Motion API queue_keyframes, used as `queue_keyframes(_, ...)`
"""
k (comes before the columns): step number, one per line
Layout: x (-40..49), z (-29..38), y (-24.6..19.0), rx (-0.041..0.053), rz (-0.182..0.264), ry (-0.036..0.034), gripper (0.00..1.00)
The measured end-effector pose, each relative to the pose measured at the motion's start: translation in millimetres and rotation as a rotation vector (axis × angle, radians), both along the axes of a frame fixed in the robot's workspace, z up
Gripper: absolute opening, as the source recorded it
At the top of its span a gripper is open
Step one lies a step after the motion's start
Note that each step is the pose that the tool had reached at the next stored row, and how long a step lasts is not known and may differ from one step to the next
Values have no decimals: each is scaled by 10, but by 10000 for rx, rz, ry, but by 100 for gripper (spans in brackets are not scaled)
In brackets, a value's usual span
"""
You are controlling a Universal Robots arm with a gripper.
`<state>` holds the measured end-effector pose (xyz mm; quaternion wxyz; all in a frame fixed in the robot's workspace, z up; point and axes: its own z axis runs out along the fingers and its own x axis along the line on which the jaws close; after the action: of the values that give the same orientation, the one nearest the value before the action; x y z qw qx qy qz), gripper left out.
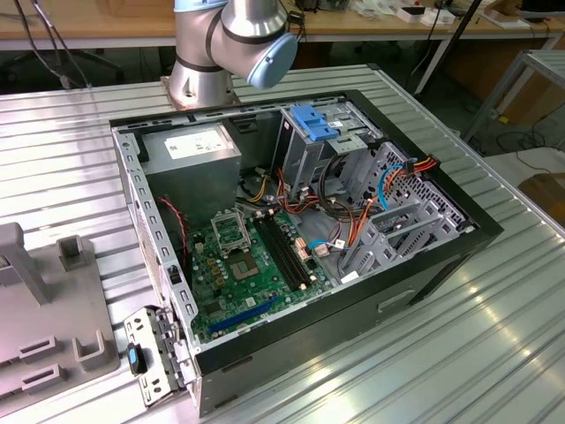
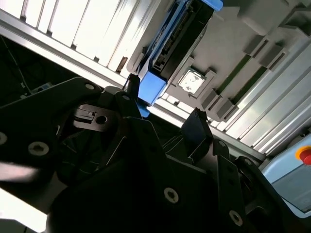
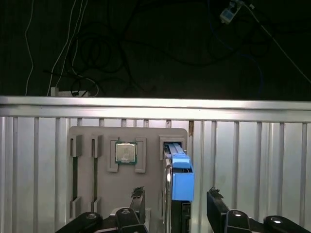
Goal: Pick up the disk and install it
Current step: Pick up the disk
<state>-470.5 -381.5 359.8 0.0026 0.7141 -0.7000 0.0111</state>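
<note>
Grey plastic comes first: the tray point(image 1: 44, 296) rests at the exterior view's left on the ribbed metal table point(image 1: 477, 353). Next along, the open computer case point(image 1: 371, 305) lies on its side with the green motherboard point(image 1: 238, 265) bare. Deeper in the case, toward the exterior view's right, stands the upright drive cage point(image 1: 305, 163) with a blue bracket point(image 1: 313, 119) on top.

In the first wrist view I read the tray across: narrow slots, a square chip point(image 3: 125, 153) in its pocket, then the disk point(image 3: 180, 179) standing on edge in its own slot, with the blue carrier's end tab toward me. My pincer point(image 3: 176, 191) is spread, one of its fingers point(image 3: 137, 204) on each side of the disk. As far as I can tell, neither pad touches it.

The disk's long axis runs straight away from me along the tray, so its thin dimension lies across my opening. I judge the pads face its two flat sides squarely. In the second wrist view the disk point(image 2: 177, 39) shows the same, with its blue tab lying between the tips of my pincer point(image 2: 164, 97).
</note>
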Motion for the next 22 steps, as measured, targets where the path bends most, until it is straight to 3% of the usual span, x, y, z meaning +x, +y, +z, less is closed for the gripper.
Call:
queue_keyframes(5,-23,-145,8,0,-49,1,62)
queue_keyframes(12,-50,-257,43,0,-336,2,62)
queue_keyframes(19,-62,-481,45,0,-469,16,62)
queue_keyframes(22,-59,-488,45,1,-473,13,53)
